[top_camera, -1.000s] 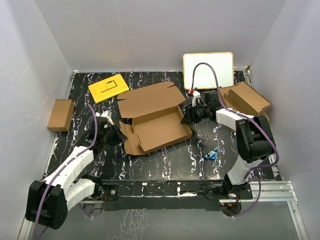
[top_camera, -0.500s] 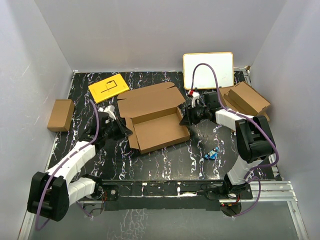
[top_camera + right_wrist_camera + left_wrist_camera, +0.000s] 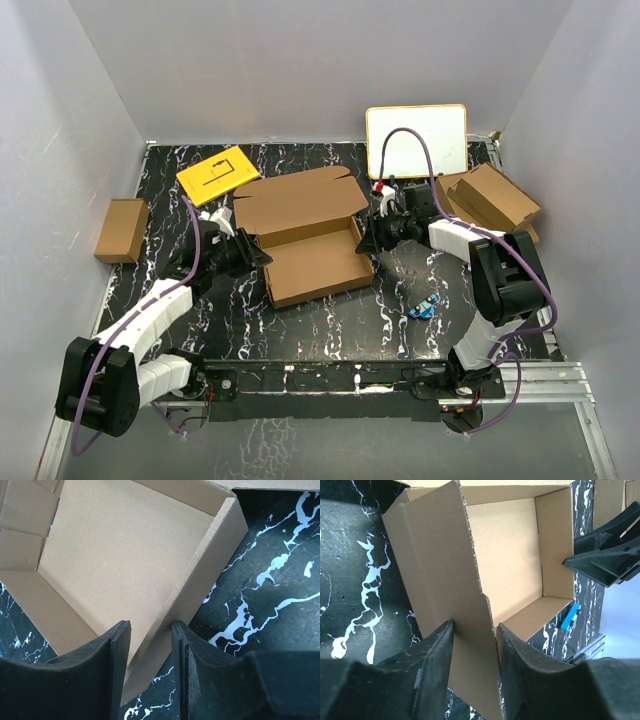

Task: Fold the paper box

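Marbled tabletop [image 3: 330, 320]; paper box [image 3: 310, 262] edges cropped

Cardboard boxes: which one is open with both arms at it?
The big shallow paper box mid-table, lid flap up. The small box at left is closed, untouched.

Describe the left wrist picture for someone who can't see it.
An open brown cardboard box lies on a black marbled table, and the left tool's two dark fingers straddle its upright side flap. The other tool reaches in from the right at the box's far wall, with a small blue object lying outside the box.
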### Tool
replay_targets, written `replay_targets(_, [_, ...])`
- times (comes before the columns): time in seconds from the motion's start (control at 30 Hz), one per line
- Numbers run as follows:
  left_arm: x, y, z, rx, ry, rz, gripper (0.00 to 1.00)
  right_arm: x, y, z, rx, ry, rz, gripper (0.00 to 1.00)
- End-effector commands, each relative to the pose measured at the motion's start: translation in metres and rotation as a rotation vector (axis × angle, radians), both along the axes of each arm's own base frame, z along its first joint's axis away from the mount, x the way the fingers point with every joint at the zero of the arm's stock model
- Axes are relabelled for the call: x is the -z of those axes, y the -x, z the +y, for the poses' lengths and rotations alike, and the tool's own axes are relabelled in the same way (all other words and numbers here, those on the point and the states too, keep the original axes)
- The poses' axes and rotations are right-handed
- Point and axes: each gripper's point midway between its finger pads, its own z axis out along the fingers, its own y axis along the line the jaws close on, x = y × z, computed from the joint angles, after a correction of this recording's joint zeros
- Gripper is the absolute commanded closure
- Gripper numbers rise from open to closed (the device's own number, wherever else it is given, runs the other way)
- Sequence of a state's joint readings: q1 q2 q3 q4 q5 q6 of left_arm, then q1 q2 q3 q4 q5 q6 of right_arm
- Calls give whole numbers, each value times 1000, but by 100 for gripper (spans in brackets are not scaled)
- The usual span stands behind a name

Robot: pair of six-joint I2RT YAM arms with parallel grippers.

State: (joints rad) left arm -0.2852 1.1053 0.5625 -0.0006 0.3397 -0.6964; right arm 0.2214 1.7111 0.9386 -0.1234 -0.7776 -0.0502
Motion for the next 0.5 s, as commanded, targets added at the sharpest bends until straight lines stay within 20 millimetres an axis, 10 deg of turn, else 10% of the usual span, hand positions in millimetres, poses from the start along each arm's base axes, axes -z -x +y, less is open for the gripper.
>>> replay_targets(0.0, [-5,2,-8,28,41,-26,59,-5,2,13,-45,-46,-19,57])
replay_targets(0.47, [-2,5,-15,23,192,-74,38,-6,1,12,-43,-43,-23,57])
